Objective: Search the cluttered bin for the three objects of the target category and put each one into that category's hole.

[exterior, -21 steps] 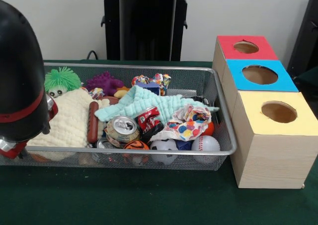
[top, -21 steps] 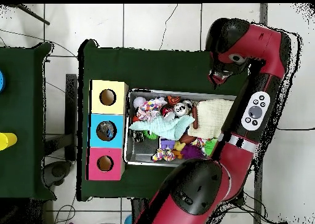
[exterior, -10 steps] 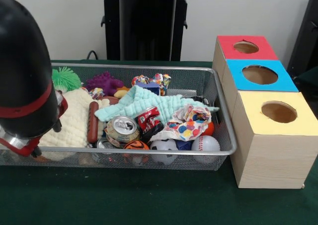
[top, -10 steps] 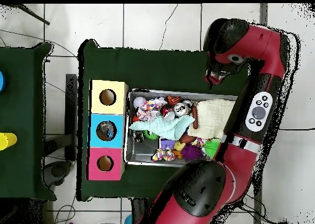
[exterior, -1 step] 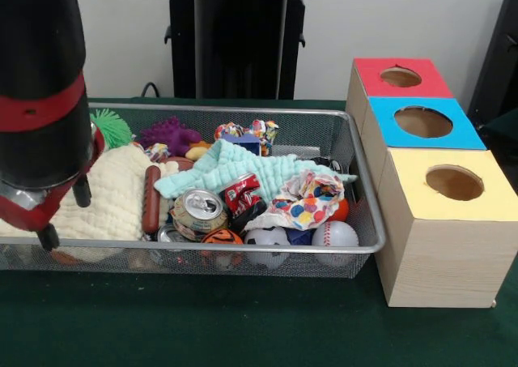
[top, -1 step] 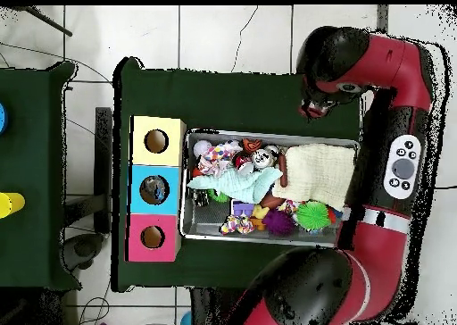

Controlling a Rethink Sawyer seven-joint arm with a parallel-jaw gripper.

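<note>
Green table, I've swung the gripper up and outward past the bin corner, fingers apart and empty; cans still mid-bin, something already in the blue box's hole.

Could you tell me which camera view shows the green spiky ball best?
The overhead view: there the green spiky ball lies fully exposed in the wire bin, beside the cream cloth. In the front view only part of it shows beside the arm.
</note>
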